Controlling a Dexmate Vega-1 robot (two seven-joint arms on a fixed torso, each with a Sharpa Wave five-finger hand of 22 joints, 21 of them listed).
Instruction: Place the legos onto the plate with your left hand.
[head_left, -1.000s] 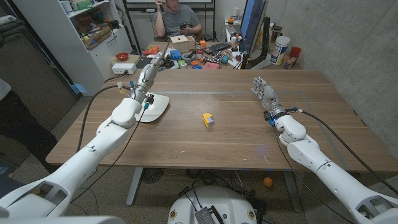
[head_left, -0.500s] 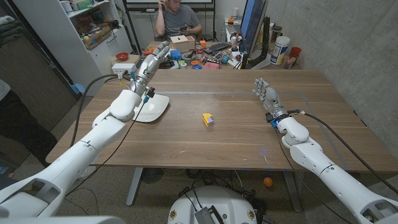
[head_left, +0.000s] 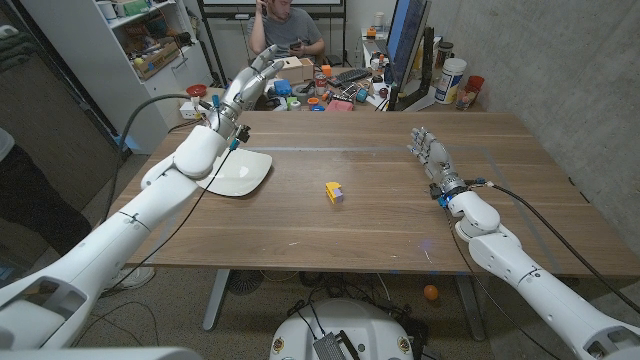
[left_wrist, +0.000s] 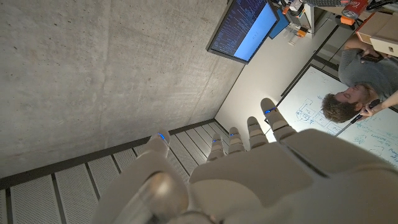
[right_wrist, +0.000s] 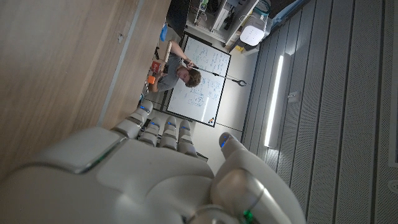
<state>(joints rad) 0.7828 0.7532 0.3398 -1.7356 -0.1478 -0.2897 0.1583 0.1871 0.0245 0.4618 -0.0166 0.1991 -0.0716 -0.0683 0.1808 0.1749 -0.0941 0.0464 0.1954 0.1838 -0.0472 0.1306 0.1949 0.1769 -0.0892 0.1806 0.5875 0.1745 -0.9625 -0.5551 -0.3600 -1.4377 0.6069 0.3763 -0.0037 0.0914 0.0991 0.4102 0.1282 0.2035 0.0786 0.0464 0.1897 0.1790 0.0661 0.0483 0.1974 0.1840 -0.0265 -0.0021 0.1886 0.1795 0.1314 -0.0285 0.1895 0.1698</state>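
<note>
Bare wood across the middle of the table (head_left: 300, 215), broken only by the small yellow and purple legos (head_left: 334, 191) near the centre. Open passage between legos and white plate (head_left: 243, 172), which sits toward the left edge. Left hand (head_left: 250, 84) raised above the far left corner, fingers apart, well beyond the plate. Right hand (head_left: 425, 150) standing toward the right edge, well apart from the legos. Clutter of boxes and small items (head_left: 320, 90) crowding just beyond the far edge, with a monitor (head_left: 404, 45) and a seated person (head_left: 284, 30) behind.
</note>
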